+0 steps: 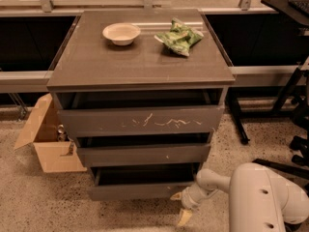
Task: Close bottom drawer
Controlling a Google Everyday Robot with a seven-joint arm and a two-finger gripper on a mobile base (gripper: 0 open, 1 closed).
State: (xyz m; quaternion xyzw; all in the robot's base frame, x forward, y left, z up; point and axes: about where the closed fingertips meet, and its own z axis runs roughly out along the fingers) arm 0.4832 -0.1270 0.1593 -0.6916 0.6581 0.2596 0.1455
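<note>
The bottom drawer point(140, 191) is the lowest of three dark grey-brown fronts in the cabinet point(140, 71). It stands partly out, with a wide dark gap above its plain front. My gripper point(180, 206) is at the end of the white arm point(263, 199), low at the drawer front's right end, touching or just off its corner. One pale finger point(184, 217) points down toward the floor, another point(175, 195) lies by the drawer corner.
A white bowl point(121, 33) and a green bag point(179, 36) lie on the cabinet top. An open cardboard box point(46, 141) stands on the floor to the left. Black stand legs point(285, 100) are at the right. The floor is speckled.
</note>
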